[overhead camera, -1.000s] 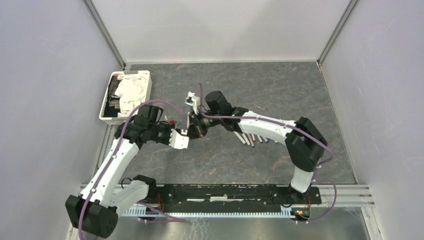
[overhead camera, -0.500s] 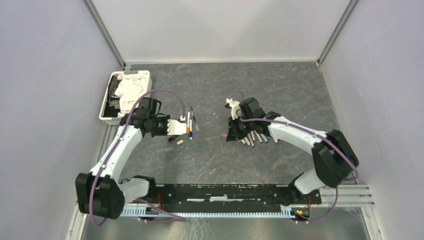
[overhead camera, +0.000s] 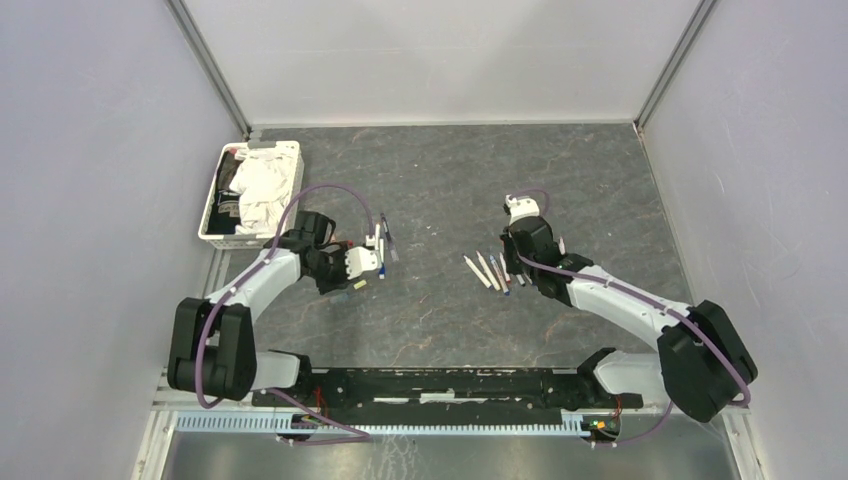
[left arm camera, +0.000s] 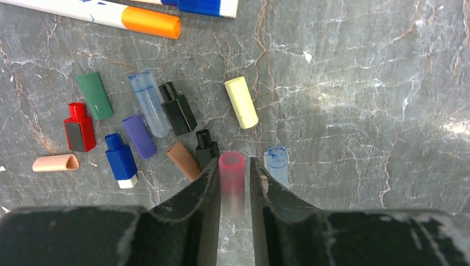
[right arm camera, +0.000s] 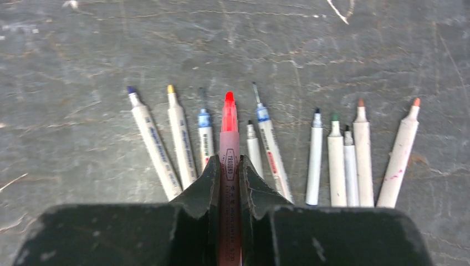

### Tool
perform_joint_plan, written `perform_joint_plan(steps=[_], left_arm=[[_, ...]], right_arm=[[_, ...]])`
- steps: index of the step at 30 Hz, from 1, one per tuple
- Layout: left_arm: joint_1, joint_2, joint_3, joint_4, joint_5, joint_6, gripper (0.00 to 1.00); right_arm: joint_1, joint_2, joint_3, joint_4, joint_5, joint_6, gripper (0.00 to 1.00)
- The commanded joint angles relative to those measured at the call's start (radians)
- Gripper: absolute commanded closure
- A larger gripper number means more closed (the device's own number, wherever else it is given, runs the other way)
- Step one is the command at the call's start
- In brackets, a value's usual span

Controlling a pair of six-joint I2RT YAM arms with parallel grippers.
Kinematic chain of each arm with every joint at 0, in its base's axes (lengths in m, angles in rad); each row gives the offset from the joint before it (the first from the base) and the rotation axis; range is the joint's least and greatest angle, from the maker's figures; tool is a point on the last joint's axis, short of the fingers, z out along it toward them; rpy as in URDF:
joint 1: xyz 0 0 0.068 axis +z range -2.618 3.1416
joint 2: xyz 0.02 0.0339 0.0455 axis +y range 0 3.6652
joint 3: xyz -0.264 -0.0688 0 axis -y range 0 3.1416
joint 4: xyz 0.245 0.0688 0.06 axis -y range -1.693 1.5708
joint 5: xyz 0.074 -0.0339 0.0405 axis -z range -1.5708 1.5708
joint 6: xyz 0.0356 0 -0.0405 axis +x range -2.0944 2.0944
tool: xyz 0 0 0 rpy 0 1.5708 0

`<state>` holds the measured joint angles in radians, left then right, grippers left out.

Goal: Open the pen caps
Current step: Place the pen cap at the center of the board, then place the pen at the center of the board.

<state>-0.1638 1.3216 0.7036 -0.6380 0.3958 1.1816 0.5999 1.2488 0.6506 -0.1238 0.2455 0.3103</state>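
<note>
**Holding positions.** The right end effector (right arm camera: 227,162) was pressed onto the barrel of the red pen (right arm camera: 229,130). The pen was uncapped, and its tip pointed the same way as the tips in the pen row (right arm camera: 336,166) on the table (overhead camera: 440,170). The pen hung over a gap left of the row's middle, an alignment suited to laying it down among the finished pens.

The left end effector (left arm camera: 233,163) was well to the left of the pen row, low over the cap pile (left arm camera: 138,133). The red cap (left arm camera: 231,180) sat between its jaws, which flanked it closely. It could not be told whether they pinched it or merely stood beside it. Its place at the pile's edge suggested that removed caps were being collected apart from the barrels. Two pens beside the pile kept an orange cap (left arm camera: 151,22) and a blue cap (left arm camera: 199,6), so the work was judged incomplete.

**Clearance.** Bare table lay between the pen row and the pile, so each arm had room without crossing the other. The pens in the row lay close together, so a descent there risked nudging neighbours. The tray (overhead camera: 270,146) stood farther left of the pen row than the pile, against the table's left edge.
</note>
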Motion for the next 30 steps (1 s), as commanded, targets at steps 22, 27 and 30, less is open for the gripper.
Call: perform_joint_plan(steps=[22,27,30], left_arm=[[0.032,-0.075,0.409,-0.235,0.249,-0.385,0.0],[0.038,-0.099,0.456,-0.277,0.272,-0.415,0.0],[0.041,-0.112,0.471,-0.294,0.277,-0.423,0.0]], right_arm=[[-0.169,0.221,-0.087,0.217,0.066,-0.017,0.95],[-0.17,0.213,-0.092,0.209,0.054,-0.011,0.79],[-0.168,0.188,-0.095,0.201,0.054,-0.007,0.68]])
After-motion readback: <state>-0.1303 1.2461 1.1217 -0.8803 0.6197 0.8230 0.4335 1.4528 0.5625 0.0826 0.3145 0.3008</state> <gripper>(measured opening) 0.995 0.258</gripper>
